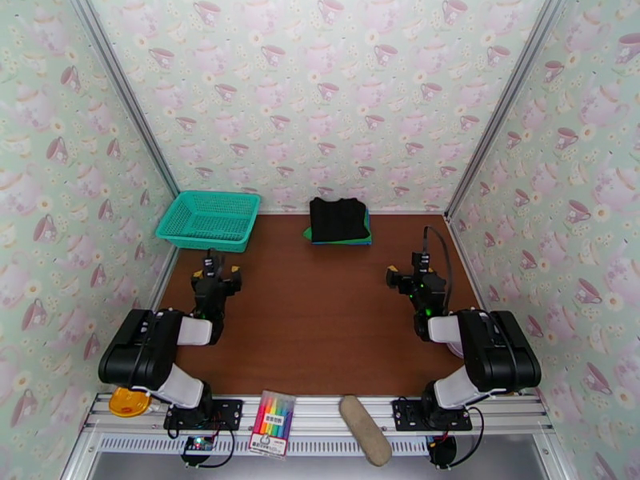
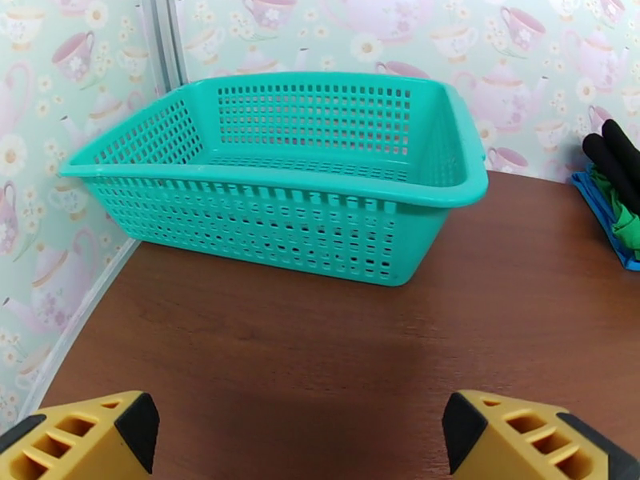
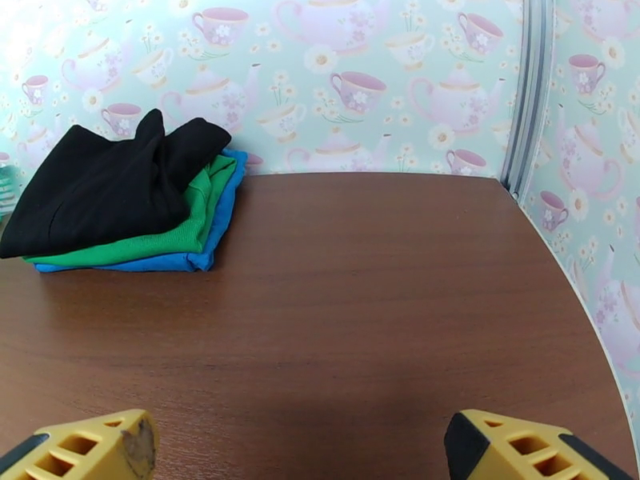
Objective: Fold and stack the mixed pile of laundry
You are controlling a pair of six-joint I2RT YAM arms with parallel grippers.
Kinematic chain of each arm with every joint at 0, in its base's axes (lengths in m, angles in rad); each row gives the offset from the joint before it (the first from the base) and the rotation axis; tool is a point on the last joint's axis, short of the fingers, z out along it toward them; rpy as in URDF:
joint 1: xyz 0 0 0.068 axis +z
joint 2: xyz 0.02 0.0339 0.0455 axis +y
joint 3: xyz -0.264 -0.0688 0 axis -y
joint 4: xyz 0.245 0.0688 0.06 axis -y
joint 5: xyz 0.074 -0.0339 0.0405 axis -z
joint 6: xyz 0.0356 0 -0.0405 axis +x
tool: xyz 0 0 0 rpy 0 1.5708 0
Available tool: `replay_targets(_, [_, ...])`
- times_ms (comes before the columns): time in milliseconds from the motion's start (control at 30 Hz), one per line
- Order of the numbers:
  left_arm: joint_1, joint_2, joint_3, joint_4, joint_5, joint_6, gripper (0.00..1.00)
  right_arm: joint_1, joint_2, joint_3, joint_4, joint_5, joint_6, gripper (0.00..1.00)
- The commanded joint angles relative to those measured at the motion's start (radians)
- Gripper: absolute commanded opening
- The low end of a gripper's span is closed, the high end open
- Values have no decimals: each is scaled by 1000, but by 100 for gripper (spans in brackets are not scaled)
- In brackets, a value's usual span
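The stack [image 3: 120,202] looks finished, perhaps slightly askew. Left gripper [image 2: 300,442] and right gripper [image 3: 300,450] gape empty; keep them clear of it.

**Neat stack at the back wall, both arms low on their own sides**

From overhead: the black garment [image 1: 339,219] lies folded on top, the green garment [image 1: 308,231] peeks out at its left edge, and the blue garment [image 1: 352,242] shows along the near edge. The stack sits at the far side of the table [image 1: 320,322]. The teal basket [image 1: 210,220] sits in the far-left corner, well apart from it. The left pincer [image 1: 216,273] and right pincer [image 1: 406,274] are spread wide over bare wood.
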Motion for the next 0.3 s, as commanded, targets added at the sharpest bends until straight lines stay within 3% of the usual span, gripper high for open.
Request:
replay_targets(0, [-3,-11,4,-2,18,-11,100,1,-8,17,-16,-7,14,100])
replay_targets(267, [-4,-11,4,-2,17,-10,100,6,-5,20,-21,21,18,100])
